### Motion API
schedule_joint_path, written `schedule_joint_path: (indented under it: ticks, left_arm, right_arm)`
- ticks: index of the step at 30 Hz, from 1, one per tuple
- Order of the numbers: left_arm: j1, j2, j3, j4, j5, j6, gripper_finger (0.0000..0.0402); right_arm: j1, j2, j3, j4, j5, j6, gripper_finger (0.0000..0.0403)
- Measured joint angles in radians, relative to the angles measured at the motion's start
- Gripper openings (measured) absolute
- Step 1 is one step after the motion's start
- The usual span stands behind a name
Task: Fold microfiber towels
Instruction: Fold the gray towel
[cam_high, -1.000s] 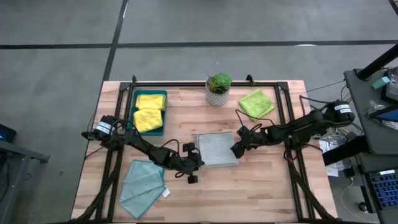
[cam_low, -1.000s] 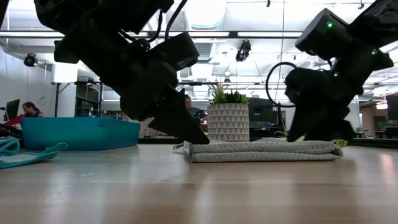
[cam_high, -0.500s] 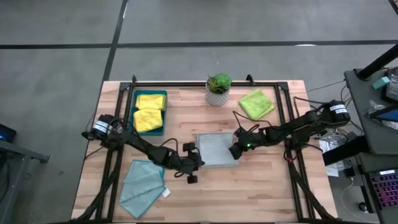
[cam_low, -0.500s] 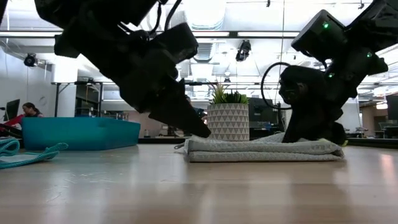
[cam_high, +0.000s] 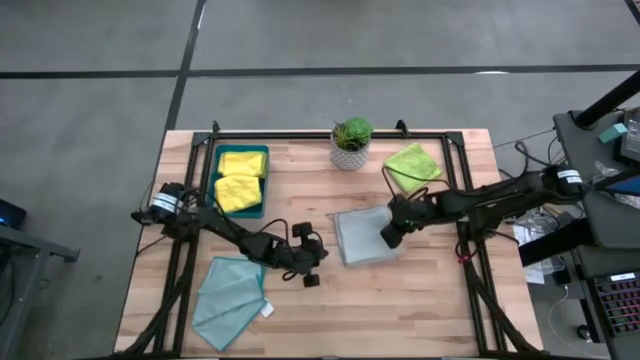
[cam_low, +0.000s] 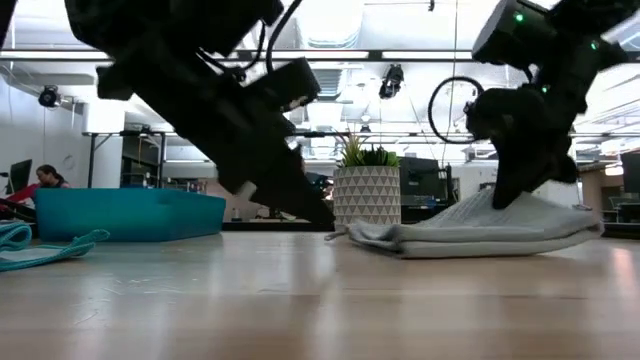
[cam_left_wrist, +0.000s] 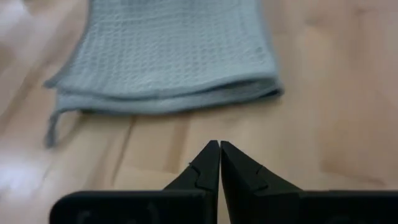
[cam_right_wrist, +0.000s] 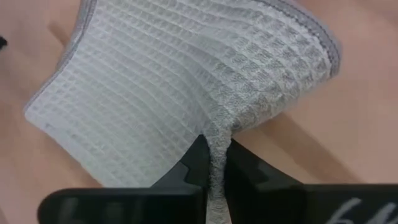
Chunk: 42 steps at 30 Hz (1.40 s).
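Grey waffle-weave cloth, the folded grey towel (cam_high: 362, 235), has slid toward the right side of the table since a second ago, and its right edge now rides up off the wood. The right gripper (cam_right_wrist: 213, 163), which stood open over that edge a second ago, is now pinched on a fold of the cloth and lifts it. The left gripper (cam_left_wrist: 219, 157), fingers pressed together and holding nothing, sits just left of the towel, clear of its near folded edge.

From left to right on the pale wooden table (cam_high: 420, 305): the light teal towel (cam_high: 231, 289) lies flat at the near left corner, two yellow towels (cam_high: 240, 180) sit in the teal tray (cam_high: 264, 182), a potted plant (cam_high: 351, 143) stands at the far edge, and the lime green towel (cam_high: 413, 166) lies far right.

Beyond the table is an open workshop with ceiling lights; a seated person (cam_low: 38, 182) shows at the far left.
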Motion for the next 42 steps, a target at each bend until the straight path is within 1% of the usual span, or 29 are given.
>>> schedule_joint_path:
  ticks: [6,9,11,15,20,27,34,42]
  left_arm:
    - [0.044,0.069,0.0,0.157,-0.014,0.03,0.0]
    - [0.062,0.104,0.001,0.247,-0.014,0.048,0.0]
    - [0.074,0.121,0.005,0.278,-0.012,0.051,0.0]
    - [0.098,0.147,0.007,0.279,-0.012,0.049,0.0]
    - [0.114,0.165,0.007,0.278,-0.008,0.043,0.0]
    - [0.116,0.172,0.008,0.284,-0.009,0.043,0.0]
    - [0.116,0.172,0.005,0.284,-0.008,0.042,0.0]
    - [0.116,0.172,0.005,0.283,-0.007,0.042,0.0]
  right_arm:
    - [-0.042,0.021,0.144,-0.202,0.01,-0.066,0.0019]
    - [-0.057,0.07,0.203,-0.249,0.019,-0.088,0.0019]
    - [-0.065,0.114,0.234,-0.255,0.019,-0.107,0.0019]
    - [-0.07,0.232,0.312,-0.275,0.018,-0.134,0.0018]
    - [-0.069,0.382,0.447,-0.307,0.019,-0.192,0.0019]
    - [-0.063,0.547,0.629,-0.362,0.018,-0.273,0.0021]
    - [-0.042,0.621,0.737,-0.406,0.018,-0.287,0.0022]
    - [-0.009,0.621,0.743,-0.363,0.026,-0.275,0.0026]
